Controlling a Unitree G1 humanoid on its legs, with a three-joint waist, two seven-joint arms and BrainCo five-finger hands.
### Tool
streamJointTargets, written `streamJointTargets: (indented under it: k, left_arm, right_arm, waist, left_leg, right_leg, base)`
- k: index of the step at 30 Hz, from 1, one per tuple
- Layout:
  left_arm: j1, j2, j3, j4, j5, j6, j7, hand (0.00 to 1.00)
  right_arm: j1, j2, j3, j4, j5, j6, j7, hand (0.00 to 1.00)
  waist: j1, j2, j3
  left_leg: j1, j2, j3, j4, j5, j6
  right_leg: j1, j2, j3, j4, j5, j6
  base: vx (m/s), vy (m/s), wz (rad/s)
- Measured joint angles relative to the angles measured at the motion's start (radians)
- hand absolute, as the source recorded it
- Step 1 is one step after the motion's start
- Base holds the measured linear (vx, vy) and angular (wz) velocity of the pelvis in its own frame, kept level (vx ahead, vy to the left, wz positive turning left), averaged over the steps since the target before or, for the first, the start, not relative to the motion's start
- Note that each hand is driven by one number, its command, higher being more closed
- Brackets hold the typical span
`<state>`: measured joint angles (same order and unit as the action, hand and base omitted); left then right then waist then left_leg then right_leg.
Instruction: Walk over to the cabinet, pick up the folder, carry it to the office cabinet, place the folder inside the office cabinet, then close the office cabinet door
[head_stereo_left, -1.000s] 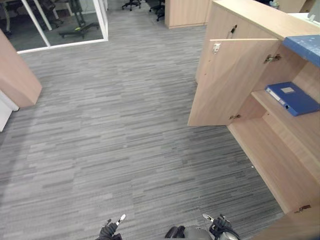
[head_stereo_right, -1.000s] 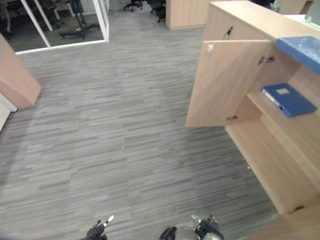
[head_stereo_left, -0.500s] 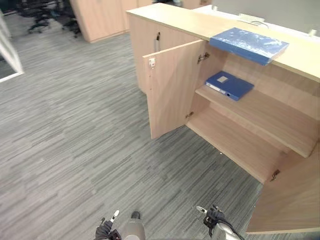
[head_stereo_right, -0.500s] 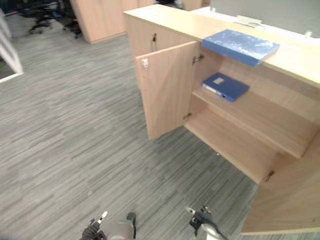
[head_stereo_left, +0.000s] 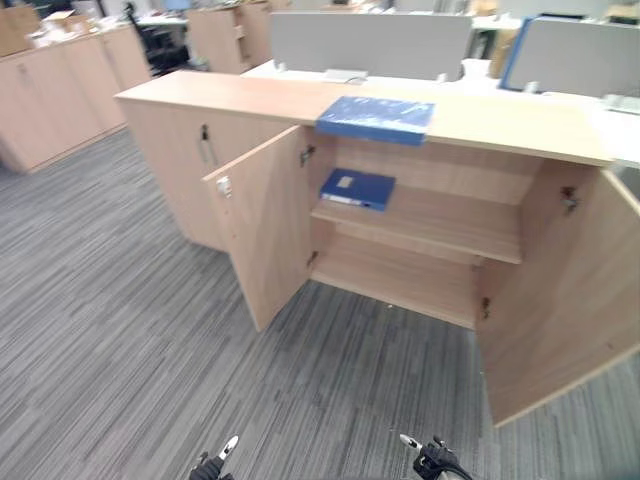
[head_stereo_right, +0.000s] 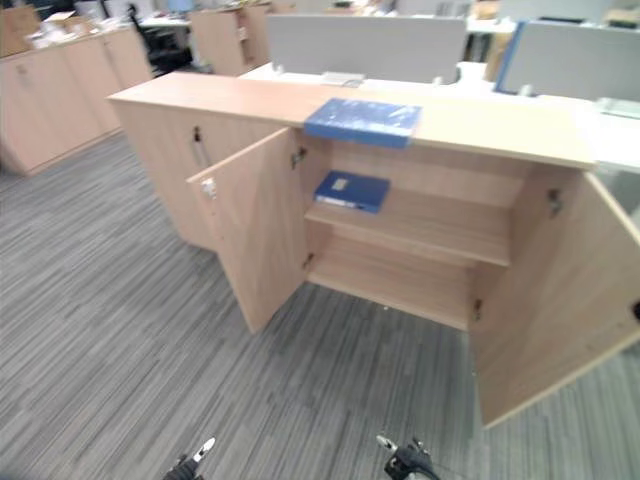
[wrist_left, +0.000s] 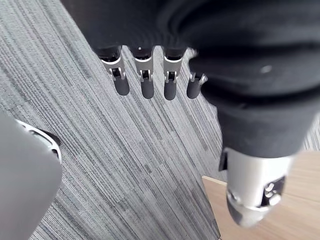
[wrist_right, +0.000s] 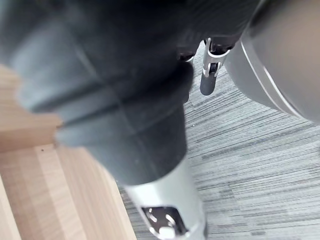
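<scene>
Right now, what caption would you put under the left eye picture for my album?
Open cabinet: blue folder on top, second folder on its upper shelf.

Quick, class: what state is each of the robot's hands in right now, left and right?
Left hand: open, fingers straight, holding nothing.
Right hand: open as far as it shows, holding nothing.

The office cabinet (head_stereo_left: 520, 120) is pale wood-grain board, smooth and matt, with small bright metal hinges (head_stereo_left: 569, 198) inside its doors. The upper folder (head_stereo_left: 376, 117) has a faintly glossy, mottled blue cover; the shelf folder (head_stereo_left: 357, 188) looks matt, with a pale paper-like label. The carpet (head_stereo_left: 120, 330) is grey, striped and coarse. The left hand (wrist_left: 143, 82) shows silver metal fingers with dark matt tips.
</scene>
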<state>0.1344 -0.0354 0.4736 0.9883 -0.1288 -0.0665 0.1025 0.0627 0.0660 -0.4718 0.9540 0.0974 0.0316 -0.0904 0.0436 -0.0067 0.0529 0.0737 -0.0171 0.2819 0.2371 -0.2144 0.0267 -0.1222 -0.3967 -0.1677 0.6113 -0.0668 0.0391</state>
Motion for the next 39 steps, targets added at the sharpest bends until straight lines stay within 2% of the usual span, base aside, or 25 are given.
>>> streamJointTargets:
  k: [1,2,3,6,8,9,10,13,16,19,20,21,22,23,24,26,28,29,30,31,32,34,35,36,39]
  left_arm:
    - [0.0,0.0,0.0,-0.001,0.0,0.0,0.001,0.0]
    - [-0.003,0.0,0.0,0.0,0.001,0.0,0.002,0.0]
    - [-0.012,0.0,-0.003,0.003,0.003,0.001,0.002,0.0]
    - [-0.039,-0.001,-0.004,0.019,0.017,0.004,0.005,0.0]
    - [-0.047,0.012,-0.007,0.025,0.053,0.006,0.006,0.0]
    - [-0.057,0.009,-0.007,0.036,0.059,0.01,0.006,0.0]
    - [-0.062,0.0,-0.009,0.037,0.068,0.011,0.006,0.0]
    - [-0.075,-0.002,-0.009,0.029,0.087,0.012,0.004,0.0]
    - [-0.082,-0.02,-0.019,0.0,0.097,0.013,-0.002,0.0]
    - [-0.077,-0.033,-0.021,-0.023,0.087,0.014,-0.004,0.0]
    - [-0.069,-0.038,-0.016,-0.048,0.083,0.015,-0.004,0.0]
    - [-0.057,-0.037,-0.013,-0.064,0.08,0.015,-0.007,0.0]
    - [-0.043,-0.034,-0.008,-0.074,0.076,0.015,-0.008,0.0]
    - [-0.029,-0.026,-0.007,-0.078,0.072,0.015,-0.009,0.0]
    - [-0.016,-0.017,-0.007,-0.08,0.069,0.016,-0.01,0.0]
    - [-0.008,-0.013,-0.005,-0.09,0.058,0.017,-0.01,0.0]
    - [-0.008,-0.012,-0.01,-0.115,0.049,0.012,-0.009,0.0]
    - [-0.008,-0.013,-0.014,-0.117,0.05,0.009,-0.009,0.0]
    - [-0.004,-0.024,-0.018,-0.115,0.045,0.006,-0.009,0.0]
    - [-0.011,-0.01,-0.015,-0.113,0.039,0.005,-0.006,0.0]
    - [-0.012,-0.009,-0.025,-0.115,0.04,0.004,-0.004,0.0]
    - [-0.013,-0.005,-0.031,-0.103,0.029,0.002,-0.001,0.0]
    - [-0.015,-0.002,-0.032,-0.098,0.026,0.002,0.0,0.0]
    - [-0.015,-0.002,-0.037,-0.087,0.023,0.003,0.0,0.0]
    - [-0.009,0.002,-0.04,-0.066,0.021,0.003,0.0,0.0]
  right_arm:
    - [-0.001,-0.002,0.001,0.002,0.0,-0.003,0.0,0.0]
    - [-0.003,-0.005,-0.001,0.003,0.0,-0.009,0.0,0.0]
    - [-0.012,-0.007,-0.009,0.007,0.001,-0.014,0.0,0.0]
    - [-0.02,-0.018,-0.013,0.024,0.003,-0.016,-0.004,0.0]
    - [0.007,-0.016,-0.024,0.034,0.004,-0.016,-0.013,0.0]
    - [0.025,-0.02,-0.06,0.054,0.004,-0.013,-0.013,0.0]
    - [0.029,-0.023,-0.094,0.062,0.005,-0.011,-0.015,0.0]
    - [0.029,-0.01,-0.129,0.064,0.003,-0.006,-0.015,0.0]
    - [0.034,-0.004,-0.137,0.063,0.003,0.003,-0.016,0.0]
    - [0.029,-0.002,-0.132,0.054,0.025,0.006,-0.015,0.0]
    - [0.029,-0.003,-0.127,0.048,0.042,0.006,-0.015,0.0]
    - [0.025,-0.004,-0.117,0.036,0.045,0.006,-0.015,0.0]
    - [0.021,-0.004,-0.11,0.026,0.045,0.006,-0.016,0.0]
    - [0.014,-0.006,-0.079,0.023,0.048,0.006,-0.02,0.0]
    - [-0.007,-0.006,-0.059,0.023,0.048,0.006,-0.023,0.0]
    - [-0.031,-0.005,-0.043,0.023,0.047,0.006,-0.027,0.0]
    - [-0.065,-0.013,0.008,0.024,0.039,0.006,-0.032,0.0]
    - [-0.074,-0.017,0.032,0.024,0.039,0.006,-0.033,0.0]
    - [-0.096,-0.031,0.061,0.023,0.039,0.007,-0.032,0.0]
    - [-0.103,-0.014,0.091,0.028,0.035,0.011,-0.03,0.0]
    - [-0.111,-0.014,0.11,0.028,0.034,0.012,-0.029,0.0]
    - [-0.15,-0.008,0.121,0.033,0.017,0.011,-0.029,0.0]
    - [-0.155,-0.009,0.121,0.033,0.016,0.009,-0.029,0.0]
    - [-0.163,-0.014,0.121,0.036,0.008,0.007,-0.029,0.0]
    - [-0.169,-0.005,0.123,0.069,-0.002,0.006,-0.029,0.0]
  waist:
    - [-0.002,0.001,0.001]
    - [-0.004,0.007,0.0]
    - [-0.01,0.007,0.011]
    - [-0.014,-0.003,0.039]
    - [-0.022,-0.035,0.053]
    - [-0.024,-0.036,0.045]
    - [-0.025,-0.022,0.042]
    - [-0.028,-0.021,0.042]
    - [-0.032,-0.018,0.036]
    - [-0.05,-0.013,0.017]
    - [-0.051,-0.007,0.017]
    - [-0.047,0.006,0.014]
    - [-0.041,0.012,0.016]
    - [-0.027,0.015,0.019]
    - [-0.019,0.012,0.023]
    - [0.002,0.005,0.029]
    - [0.024,0.003,0.045]
    - [0.029,0.006,0.049]
    - [0.034,0.037,0.053]
    - [0.038,0.013,0.059]
    - [0.038,0.014,0.059]
    - [0.054,0.01,0.064]
    - [0.056,0.006,0.062]
    - [0.056,0.01,0.054]
    - [0.061,0.019,0.032]
  left_leg:
    - [0.015,0.007,0.017,-0.014,0.0,0.0]
    - [0.021,0.026,0.038,-0.026,-0.005,0.008]
    - [0.025,0.051,0.048,-0.029,-0.01,0.003]
    - [0.08,0.076,0.05,-0.066,-0.019,-0.012]
    - [0.122,0.062,0.039,-0.083,-0.035,-0.04]
    - [0.135,0.055,0.017,-0.084,-0.046,-0.058]
    - [0.133,0.056,-0.032,-0.093,-0.049,-0.048]
    - [0.13,0.077,-0.087,-0.096,-0.049,-0.057]
    - [0.156,0.112,-0.13,-0.077,-0.064,-0.064]
    - [0.075,0.143,-0.139,0.159,-0.096,-0.11]
    - [0.012,0.171,-0.137,0.343,-0.097,-0.121]
    - [-0.057,0.216,-0.137,0.55,-0.059,-0.175]
    - [-0.104,0.249,-0.134,0.689,0.0,-0.189]
    - [-0.152,0.276,-0.122,0.801,-0.01,-0.176]
    - [-0.202,0.284,-0.104,0.868,-0.039,-0.143]
    - [-0.261,0.278,-0.089,0.861,-0.075,-0.095]
    - [-0.353,0.248,-0.095,0.71,-0.115,-0.06]
    - [-0.362,0.241,-0.105,0.62,-0.111,-0.06]
    - [-0.349,0.24,-0.138,0.422,-0.014,-0.108]
    - [-0.303,0.203,-0.097,0.406,-0.04,-0.093]
    - [-0.289,0.197,-0.091,0.387,-0.04,-0.092]
    - [-0.243,0.164,-0.078,0.352,-0.039,-0.086]
    - [-0.232,0.15,-0.077,0.349,-0.043,-0.079]
    - [-0.207,0.129,-0.081,0.343,-0.048,-0.069]
    - [-0.169,0.115,-0.109,0.304,-0.046,-0.066]
  right_leg:
    - [-0.009,0.001,-0.037,0.003,-0.009,0.007]
    - [-0.035,0.019,-0.083,0.021,-0.047,0.031]
    - [-0.064,0.052,-0.134,0.049,-0.102,0.033]
    - [-0.115,0.121,-0.237,0.083,-0.14,0.022]
    - [-0.13,0.147,-0.277,-0.011,-0.121,0.003]
    - [-0.113,0.15,-0.294,-0.03,-0.155,-0.076]
    - [-0.106,0.161,-0.314,-0.036,-0.176,-0.077]
    - [-0.09,0.198,-0.351,-0.036,-0.223,-0.091]
    - [-0.025,0.22,-0.399,-0.047,-0.267,-0.079]
    - [0.04,0.232,-0.433,-0.094,-0.286,-0.059]
    - [0.085,0.253,-0.432,-0.125,-0.284,-0.057]
    - [0.125,0.28,-0.424,-0.15,-0.284,-0.056]
    - [0.153,0.299,-0.4,-0.167,-0.284,-0.057]
    - [0.178,0.314,-0.369,-0.184,-0.284,-0.057]
    - [0.202,0.317,-0.321,-0.205,-0.284,-0.057]
    - [0.235,0.301,-0.266,-0.239,-0.266,-0.029]
    - [0.264,0.235,-0.196,-0.252,-0.252,0.007]
    - [0.265,0.218,-0.178,-0.248,-0.254,0.026]
    - [0.279,0.203,-0.151,-0.229,-0.266,0.071]
    - [0.29,0.17,-0.128,-0.24,-0.272,0.085]
    - [0.29,0.179,-0.133,-0.255,-0.269,0.078]
    - [0.287,0.223,-0.128,-0.324,-0.226,0.036]
    - [0.289,0.227,-0.134,-0.342,-0.21,0.037]
    - [0.314,0.216,-0.12,-0.369,-0.183,0.06]
    - [0.343,0.22,-0.1,-0.444,-0.104,0.066]
  base:
    - [0.04,0.003,-0.92]
    - [0.07,-0.078,-0.76]
    - [0.08,-0.115,-0.58]
    - [0.11,-0.175,-0.31]
    - [0.21,-0.236,0.12]
    - [0.32,-0.22,0.29]
    - [0.36,-0.217,0.26]
    - [0.31,-0.171,0.2]
    - [0.28,-0.143,0.36]
    - [0.26,-0.046,0.3]
    - [0.26,0.02,-0.12]
    - [0.25,0.052,-0.4]
    - [0.31,0.118,-0.71]
    - [0.35,0.175,-0.98]
    - [0.34,0.2,-1.08]
    - [0.25,0.241,-0.94]
    - [0.3,0.426,-0.92]
    - [0.28,0.427,-0.85]
    - [0.32,0.433,-0.66]
    - [0.33,0.405,-0.49]
    - [0.29,0.316,-0.35]
    - [0.19,0.194,-0.29]
    - [0.17,0.106,-0.2]
    - [0.14,0.078,-0.15]
    - [0.17,0.122,-0.41]
